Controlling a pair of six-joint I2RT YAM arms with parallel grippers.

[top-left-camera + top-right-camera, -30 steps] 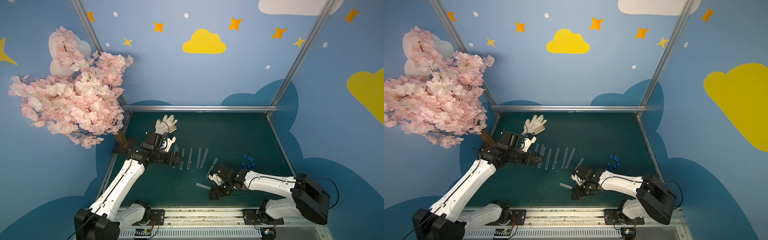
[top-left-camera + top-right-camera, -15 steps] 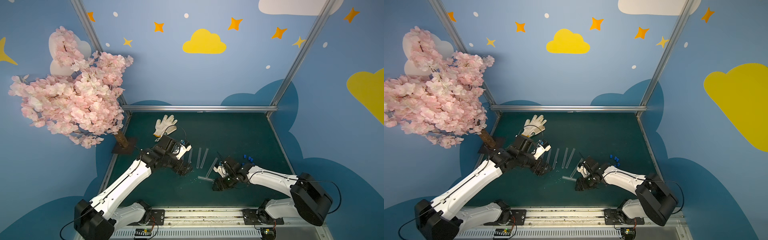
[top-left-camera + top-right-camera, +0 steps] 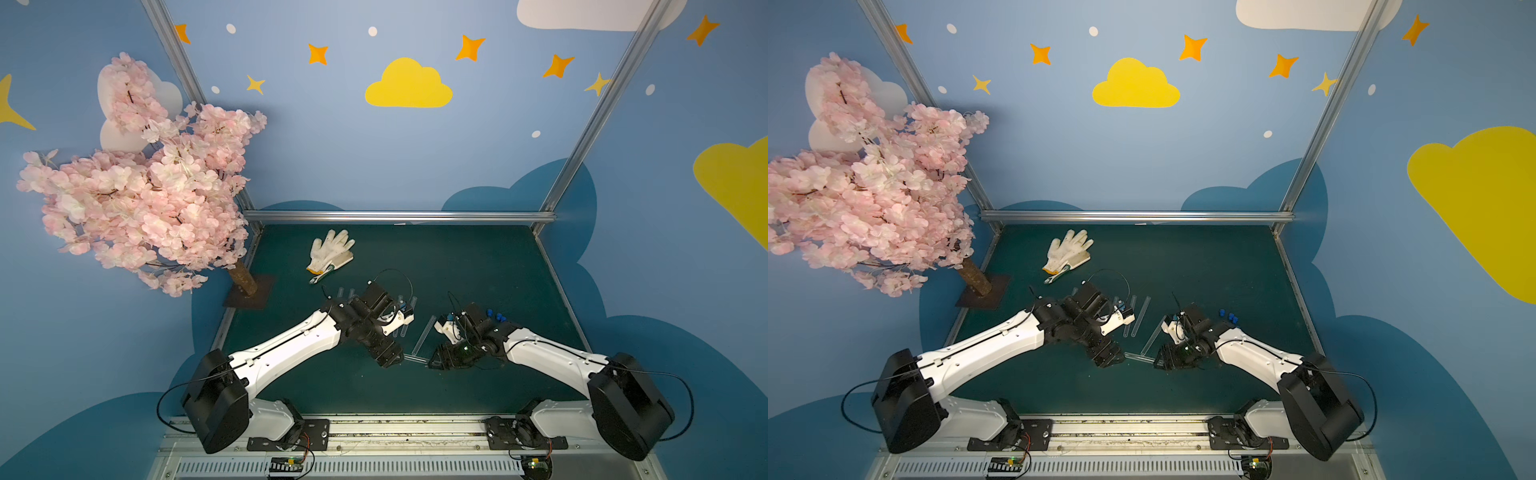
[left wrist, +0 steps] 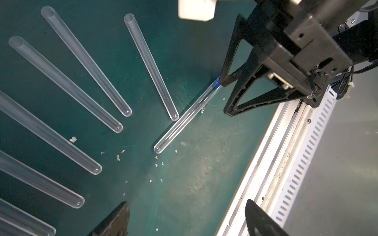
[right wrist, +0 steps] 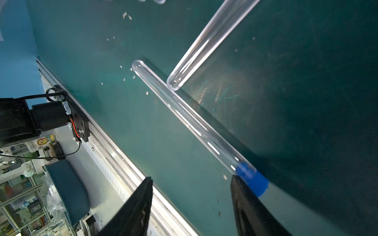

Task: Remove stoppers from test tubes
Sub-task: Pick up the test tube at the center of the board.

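Observation:
One clear test tube (image 3: 414, 359) lies flat near the table's front, its mouth plugged by a blue stopper (image 5: 253, 180). My right gripper (image 5: 192, 196) is open at that end; one fingertip (image 4: 223, 80) touches the stopper's side, and the stopper sits outside the gap. My left gripper (image 4: 186, 220) hovers open and empty just off the tube's rounded end (image 4: 158, 149). Several unstoppered test tubes (image 4: 86, 61) fan out on the mat behind. Loose blue stoppers (image 3: 496, 316) lie by the right arm. Both grippers face each other in a top view: left gripper (image 3: 1111, 360), right gripper (image 3: 1158, 363).
A white glove (image 3: 331, 253) lies at the back left. A pink blossom tree (image 3: 137, 187) stands on a plate (image 3: 249, 293) at the left edge. Another clear tube (image 5: 204, 45) ends against the stoppered one. The metal front rail (image 4: 272, 163) runs close by.
My left arm swung from the back-left row of tubes to the front centre, beside the stoppered tube. The right gripper shifted to the stopper end and opened slightly.

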